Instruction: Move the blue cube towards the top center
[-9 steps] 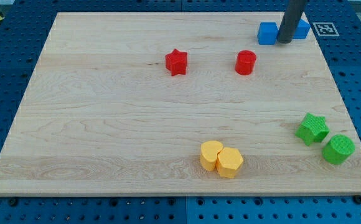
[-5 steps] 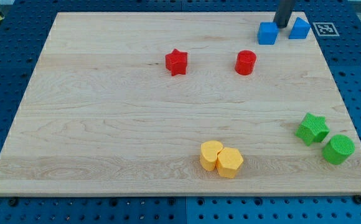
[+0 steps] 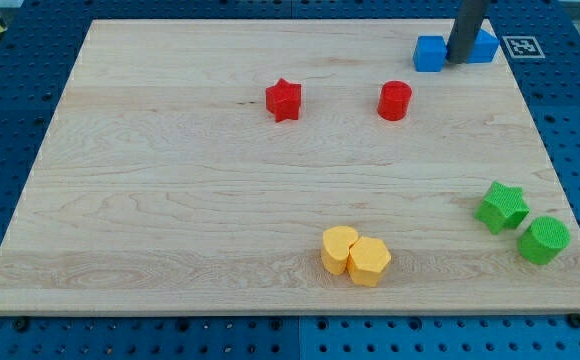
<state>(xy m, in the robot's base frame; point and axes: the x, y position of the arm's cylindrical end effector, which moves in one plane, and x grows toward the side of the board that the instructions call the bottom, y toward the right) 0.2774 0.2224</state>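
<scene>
The dark rod comes down from the view's top edge, and my tip sits on the bench right between two blue blocks near the top right corner. The blue cube lies just at nine o'clock of my tip, touching or nearly touching it; I cannot tell which. The second blue block is just at two o'clock of my tip, partly hidden behind the rod, so its shape is not clear. This arm has no tool that opens or closes, only the plain rod, so nothing is grasped.

At eight o'clock from the cube stands a red cylinder, and a red star lies well apart at its nine o'clock. Near the bottom, two yellow blocks touch each other. At the right edge a green star has a green cylinder just at its four o'clock.
</scene>
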